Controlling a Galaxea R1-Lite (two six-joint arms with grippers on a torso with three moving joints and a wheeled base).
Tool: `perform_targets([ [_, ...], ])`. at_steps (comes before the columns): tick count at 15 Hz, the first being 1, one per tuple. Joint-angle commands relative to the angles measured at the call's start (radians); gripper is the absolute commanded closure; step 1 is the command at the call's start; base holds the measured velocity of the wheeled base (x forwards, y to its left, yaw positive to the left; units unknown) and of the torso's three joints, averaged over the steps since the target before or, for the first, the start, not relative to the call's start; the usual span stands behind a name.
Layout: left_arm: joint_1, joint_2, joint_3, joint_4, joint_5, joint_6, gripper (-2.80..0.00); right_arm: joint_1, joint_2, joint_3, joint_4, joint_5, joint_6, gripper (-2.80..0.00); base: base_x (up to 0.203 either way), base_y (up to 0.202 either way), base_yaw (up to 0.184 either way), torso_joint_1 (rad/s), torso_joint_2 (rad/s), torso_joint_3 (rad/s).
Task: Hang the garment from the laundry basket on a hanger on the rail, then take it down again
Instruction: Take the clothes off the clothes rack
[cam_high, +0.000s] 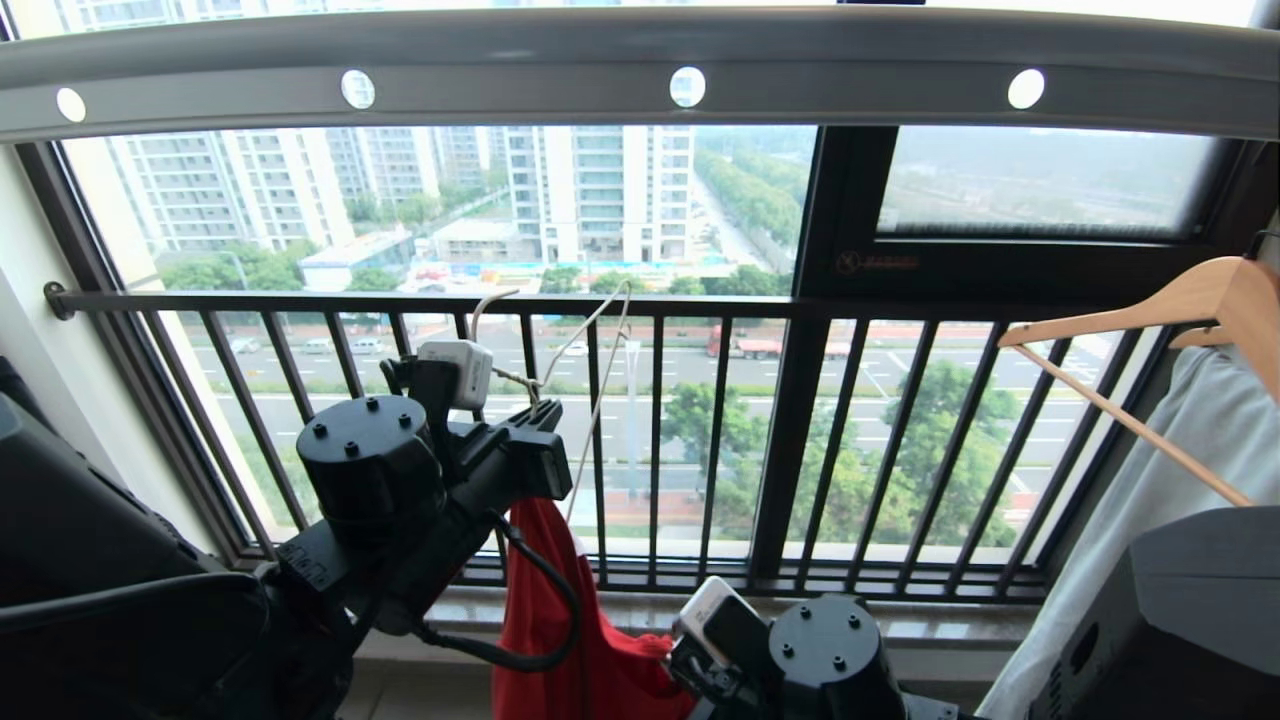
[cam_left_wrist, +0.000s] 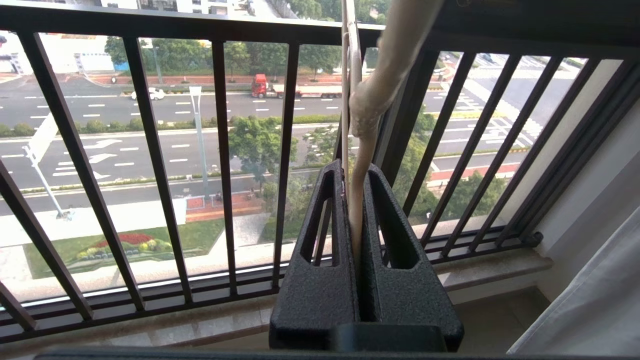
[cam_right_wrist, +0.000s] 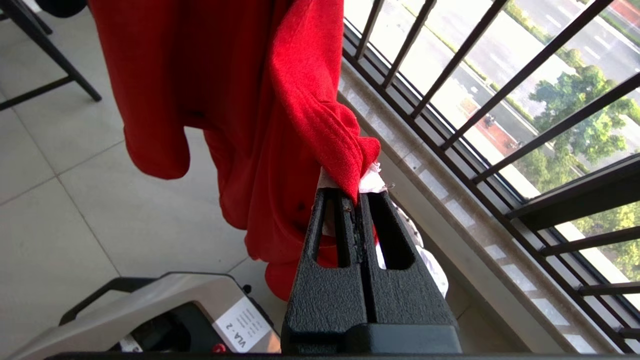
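Observation:
The red garment (cam_right_wrist: 240, 100) hangs in loose folds over the tiled floor, and in the head view the garment (cam_high: 560, 620) drops below my left arm. My right gripper (cam_right_wrist: 350, 196) is shut on a bunched edge of it, with a bit of white showing at the pinch. The thin cream-white hanger (cam_left_wrist: 380, 85) stands between the fingers of my left gripper (cam_left_wrist: 354, 172), which is shut on it. From the head, the left gripper (cam_high: 548, 412) holds the hanger (cam_high: 600, 340) in front of the window bars, well below the grey rail (cam_high: 640, 60). The laundry basket is out of view.
A black barred window railing (cam_high: 700, 305) with a stone sill runs just beyond both grippers. A light-wood hanger (cam_high: 1130, 320) with a pale garment (cam_high: 1150, 500) hangs at the right. A grey labelled casing (cam_right_wrist: 165, 310) sits below the right gripper. My right arm (cam_high: 820, 650) is low at centre.

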Motion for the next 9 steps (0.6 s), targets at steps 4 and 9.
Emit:
perform_targets([
  [4,0.004,0.025,-0.054,-0.006,0.092,-0.009,0.00,0.000,0.008,0.068,0.026,0.034,-0.100,0.00,0.000,0.000,0.000,0.000,0.00,0.000],
  [9,0.035,0.036,-0.077,-0.008,0.096,-0.006,0.00,-0.002,0.013,0.087,0.038,0.035,-0.151,0.00,0.000,0.000,0.000,0.000,0.00,0.000],
])
